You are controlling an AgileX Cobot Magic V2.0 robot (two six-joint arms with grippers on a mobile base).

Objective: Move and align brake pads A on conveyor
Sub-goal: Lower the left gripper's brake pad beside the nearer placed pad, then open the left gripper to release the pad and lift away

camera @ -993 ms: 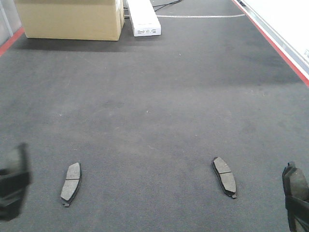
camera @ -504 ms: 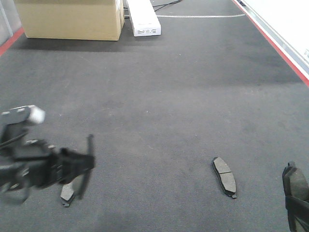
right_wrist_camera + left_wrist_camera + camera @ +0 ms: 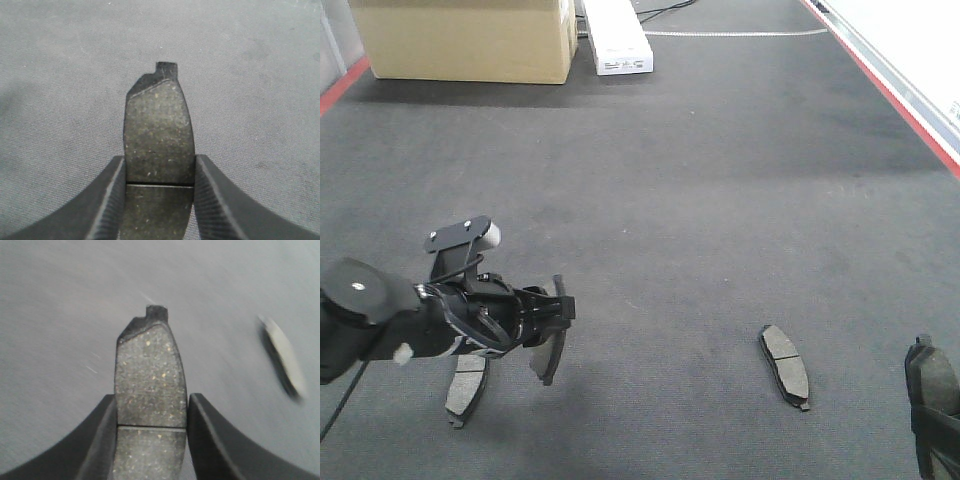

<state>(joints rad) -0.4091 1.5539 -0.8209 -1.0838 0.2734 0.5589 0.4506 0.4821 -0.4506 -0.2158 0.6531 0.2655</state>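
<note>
The left gripper [image 3: 552,330] sits over the near-left part of the conveyor [image 3: 700,200], with one brake pad [image 3: 150,385] between its jaws and projecting forward past the fingertips. A second pad [image 3: 467,385] lies on the belt just behind and to the left of those jaws, partly under the arm. A third pad [image 3: 785,365] lies on the belt well to the right of them. The right gripper [image 3: 159,210] is at the near-right edge, with a fourth pad [image 3: 159,135] between its jaws. A cardboard box [image 3: 470,40] and a flat carton [image 3: 617,35] stand far ahead of the left jaws.
</note>
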